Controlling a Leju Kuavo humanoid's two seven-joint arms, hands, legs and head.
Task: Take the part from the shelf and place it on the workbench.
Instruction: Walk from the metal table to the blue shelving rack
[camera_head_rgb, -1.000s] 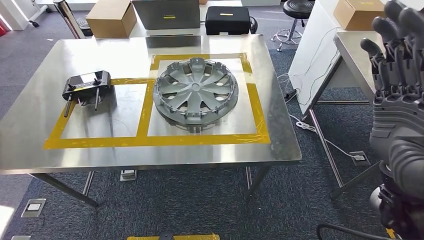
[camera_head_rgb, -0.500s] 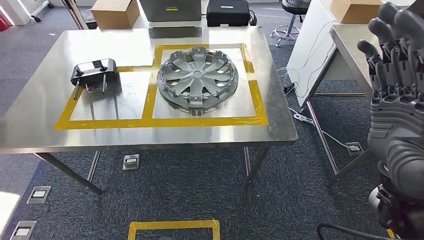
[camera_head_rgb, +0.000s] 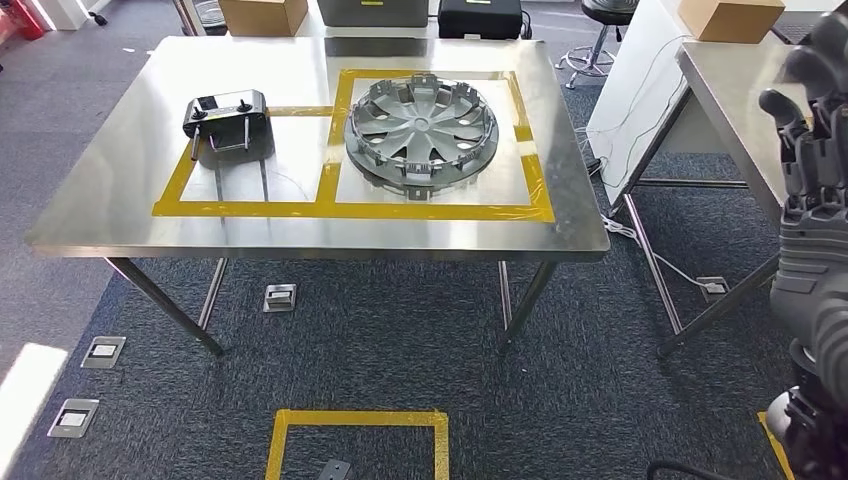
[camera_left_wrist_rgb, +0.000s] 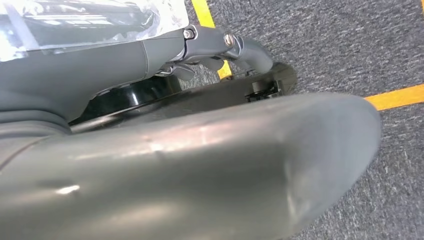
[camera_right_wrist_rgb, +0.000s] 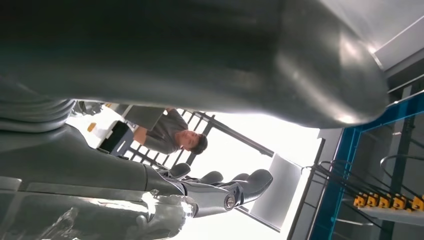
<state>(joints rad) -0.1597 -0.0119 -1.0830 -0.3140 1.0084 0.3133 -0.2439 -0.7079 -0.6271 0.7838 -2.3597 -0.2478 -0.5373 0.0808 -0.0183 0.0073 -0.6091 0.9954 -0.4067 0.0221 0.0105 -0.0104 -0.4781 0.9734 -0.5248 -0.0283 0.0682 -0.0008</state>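
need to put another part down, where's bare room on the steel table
Bare steel runs along the table's near edge outside the yellow tape, and on the left side beyond the black controller. The right taped square is crowded by the hubcap.

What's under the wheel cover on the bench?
The wheel cover lies on the steel workbench, inside the right square of yellow tape. Bare steel shows around it; whatever is directly beneath is covered.

On the steel bench, the grey plastic wheel cover lies right of the black controller, about midway between the near and far edges.
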